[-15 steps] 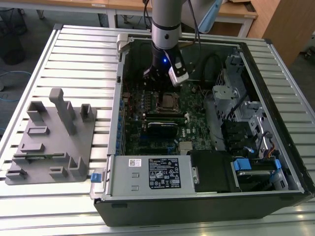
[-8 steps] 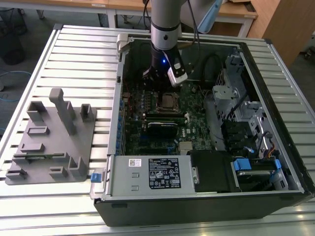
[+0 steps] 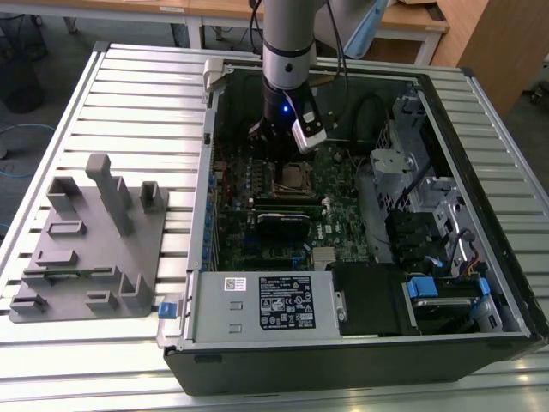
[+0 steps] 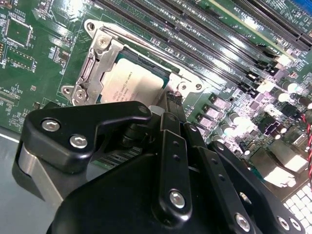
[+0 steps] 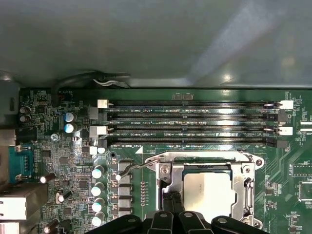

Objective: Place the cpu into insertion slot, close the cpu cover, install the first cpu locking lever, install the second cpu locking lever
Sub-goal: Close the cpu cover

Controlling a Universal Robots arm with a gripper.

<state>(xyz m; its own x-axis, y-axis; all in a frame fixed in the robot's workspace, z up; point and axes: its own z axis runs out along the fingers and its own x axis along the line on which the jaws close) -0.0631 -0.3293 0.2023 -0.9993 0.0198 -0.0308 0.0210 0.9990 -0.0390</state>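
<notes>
The cpu (image 5: 209, 190) (image 4: 130, 82) lies flat in the insertion slot (image 3: 295, 178) on the green motherboard. The silver cpu cover (image 5: 165, 181) (image 4: 96, 62) lies down over its edges, and the metal top shows through the window. A thin wire locking lever (image 5: 132, 167) sticks out sideways from one corner of the socket, its hooked end over the board. My gripper (image 5: 171, 202) (image 4: 173, 100) (image 3: 279, 144) stands low at the socket's edge next to that corner. Its black fingers are pressed together, with nothing seen between them.
Long black memory slots (image 5: 190, 122) run beside the socket. A black ribbed card (image 3: 283, 225), a labelled power supply box (image 3: 274, 302) and metal drive cages (image 3: 403, 163) crowd the open case. A grey fixture block (image 3: 94, 240) stands on the slatted table at the exterior view's left.
</notes>
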